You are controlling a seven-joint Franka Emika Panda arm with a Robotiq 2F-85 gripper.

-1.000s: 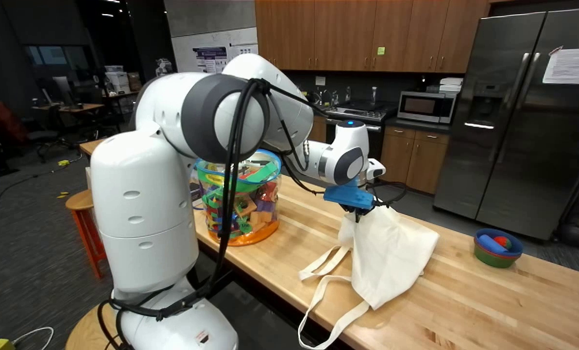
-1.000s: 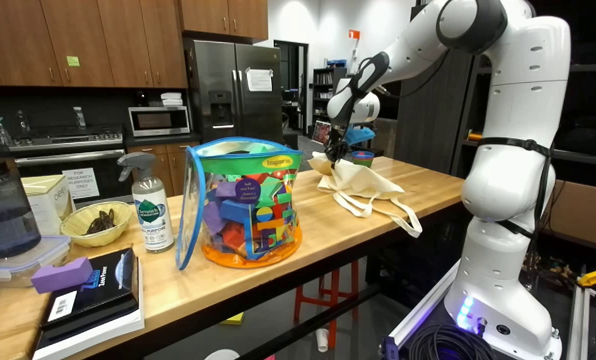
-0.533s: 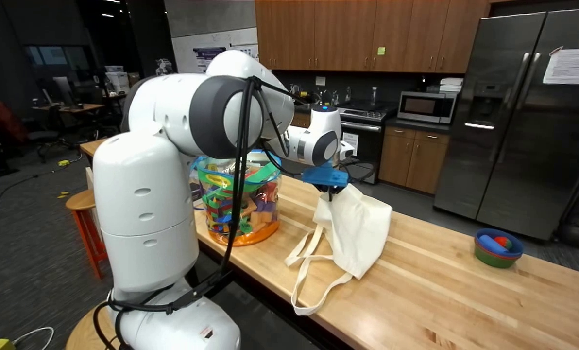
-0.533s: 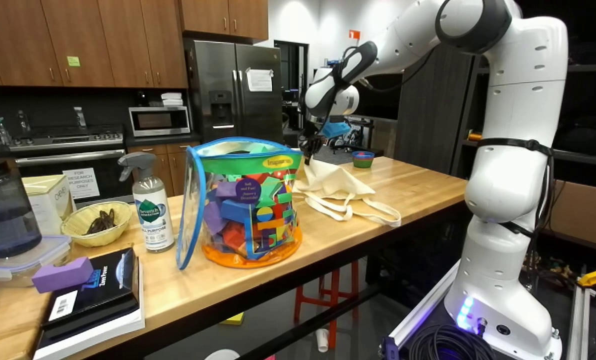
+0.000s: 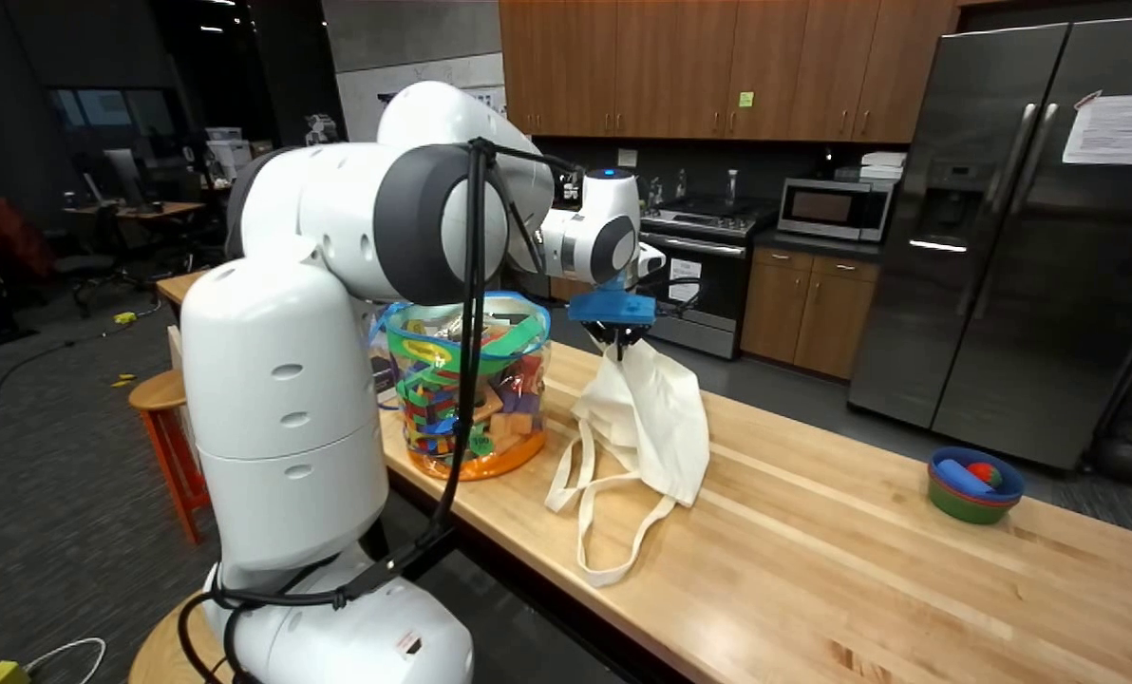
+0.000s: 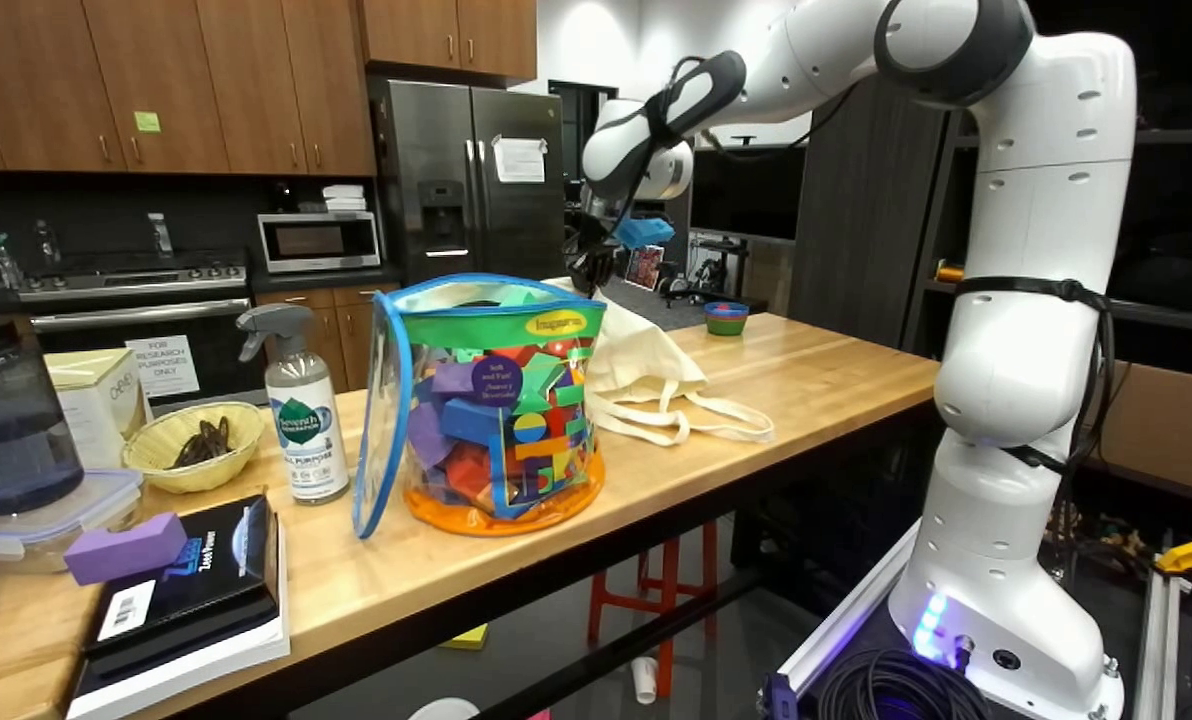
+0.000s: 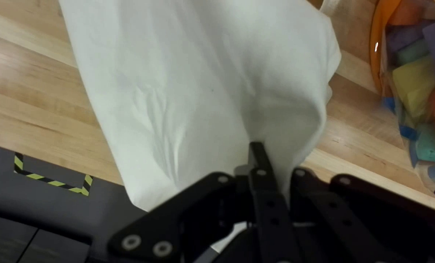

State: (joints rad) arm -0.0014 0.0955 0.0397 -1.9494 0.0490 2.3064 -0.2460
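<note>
A cream cloth tote bag (image 5: 656,427) hangs from my gripper (image 5: 620,350), its lower part and its straps (image 5: 609,576) resting on the wooden table. In the wrist view my gripper (image 7: 266,160) is shut on the cloth of the tote bag (image 7: 188,91); a fold of fabric hides one fingertip. Close beside it stands a clear zip bag of colourful foam blocks (image 5: 490,408), orange at the base and blue at the rim. In an exterior view this block bag (image 6: 501,420) covers part of the tote bag (image 6: 646,365), and the gripper (image 6: 588,285) appears just behind its rim.
Stacked bowls (image 5: 974,499) holding a blue thing and a red ball sit farther along the table (image 5: 813,570). Beyond the block bag are a spray bottle (image 6: 304,440), a yellow basket (image 6: 171,478), a purple block (image 6: 124,550) on books, and a dark jar (image 6: 11,430).
My gripper has carried the tote bag along the table toward the block bag and risen a little. The straps have slid along with it. The block bag and bowls stayed in place.
</note>
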